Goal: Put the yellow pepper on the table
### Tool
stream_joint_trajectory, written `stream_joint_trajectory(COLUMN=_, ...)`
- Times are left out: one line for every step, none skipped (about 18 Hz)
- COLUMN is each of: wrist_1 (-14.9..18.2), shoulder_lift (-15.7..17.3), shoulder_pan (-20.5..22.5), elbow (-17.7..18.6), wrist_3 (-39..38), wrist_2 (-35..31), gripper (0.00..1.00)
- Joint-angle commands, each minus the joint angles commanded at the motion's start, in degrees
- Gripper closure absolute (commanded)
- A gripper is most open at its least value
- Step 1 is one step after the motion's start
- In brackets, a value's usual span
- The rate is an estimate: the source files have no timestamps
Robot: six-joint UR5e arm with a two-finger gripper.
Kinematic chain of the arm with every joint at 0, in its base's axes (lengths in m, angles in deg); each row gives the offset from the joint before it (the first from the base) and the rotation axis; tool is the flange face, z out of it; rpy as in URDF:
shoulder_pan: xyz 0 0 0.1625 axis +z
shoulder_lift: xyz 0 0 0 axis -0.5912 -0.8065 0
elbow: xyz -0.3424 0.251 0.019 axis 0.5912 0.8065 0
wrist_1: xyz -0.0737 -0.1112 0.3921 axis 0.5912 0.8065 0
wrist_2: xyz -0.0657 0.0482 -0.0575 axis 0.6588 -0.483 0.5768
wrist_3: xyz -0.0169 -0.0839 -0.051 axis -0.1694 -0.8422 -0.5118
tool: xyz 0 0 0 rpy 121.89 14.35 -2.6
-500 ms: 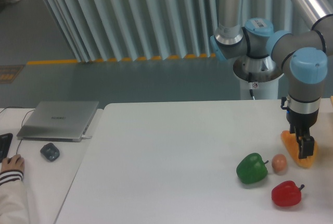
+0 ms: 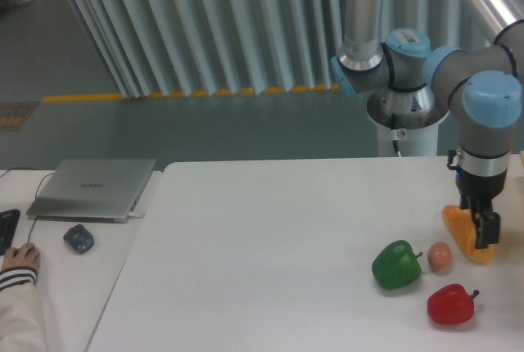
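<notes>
Arm's risen slightly since half a second back. My gripper (image 2: 485,236) sits low over the orange bread (image 2: 460,233); can't tell if fingers are open or closed. Risk: grabbing bread instead, since no yellow pepper is in view near the fingers, only green pepper (image 2: 397,265), egg (image 2: 440,256), red pepper (image 2: 450,304) on tabletop (image 2: 262,245).

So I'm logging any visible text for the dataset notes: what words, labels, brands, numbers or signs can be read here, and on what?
Laptop lid: a small mark at its centre, too blurred to read.
Robot base: a small red-and-white sticker near the cable, too small to read.
Floor plate at the far left edge: a patterned marking, not legible.
Peppers, egg and table: no text visible.
Nothing else can be read.
</notes>
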Motion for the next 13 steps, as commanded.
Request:
stream_joint_trajectory(wrist_1=-0.09, shoulder_lift=0.18, shoulder_pan=1.15, elbow=-0.17, wrist_3=1.48, wrist_2=0.09, gripper=0.0)
stream_joint_trajectory(wrist_1=-0.09, shoulder_lift=0.18, shoulder_pan=2.11, elbow=-0.35, wrist_3=4.89, wrist_2=0.09, gripper=0.0)
stream_joint_trajectory(wrist_1=0.0, shoulder_lift=0.18, shoulder_pan=2.99, elbow=-0.26, wrist_3=9.45, wrist_2=0.09, gripper=0.0)
stream_joint_trajectory(wrist_1=0.09, shoulder_lift=0.18, shoulder_pan=4.39, elbow=-0.17, wrist_3=13.32, wrist_2=0.18, gripper=0.0)
stream_joint_trajectory(wrist_1=0.17, shoulder_lift=0.26, shoulder_pan=5.8, elbow=-0.26, wrist_3=15.8, wrist_2=0.35, gripper=0.0)
stream_joint_trajectory(wrist_1=0.17, shoulder_lift=0.27, shoulder_pan=6.6, elbow=-0.35, wrist_3=17.74, wrist_2=0.35, gripper=0.0)
stream_joint_trajectory(wrist_1=0.09, shoulder_lift=0.18, shoulder_pan=6.95, elbow=-0.26, wrist_3=19.24, wrist_2=0.27, gripper=0.0)
stream_joint_trajectory(wrist_1=0.17, shoulder_lift=0.26, shoulder_pan=8.18, elbow=-0.26, wrist_3=20.82, wrist_2=0.44, gripper=0.0)
stream_joint_trajectory(wrist_1=0.09, shoulder_lift=0.27, shoulder_pan=9.06, elbow=-0.17, wrist_3=23.01, wrist_2=0.35, gripper=0.0)
stream_joint_trajectory(wrist_1=0.09, shoulder_lift=0.18, shoulder_pan=9.68, elbow=-0.17, wrist_3=27.21, wrist_2=0.27, gripper=0.0)
stream_joint_trajectory(wrist_1=0.09, shoulder_lift=0.26, shoulder_pan=10.64, elbow=-0.26, wrist_3=29.95, wrist_2=0.26, gripper=0.0)
stream_joint_trajectory(wrist_1=0.09, shoulder_lift=0.27, shoulder_pan=11.34, elbow=-0.17, wrist_3=32.59, wrist_2=0.26, gripper=0.0)
stream_joint_trajectory(wrist_1=0.0, shoulder_lift=0.18, shoulder_pan=12.05, elbow=-0.26, wrist_3=35.74, wrist_2=0.26, gripper=0.0)
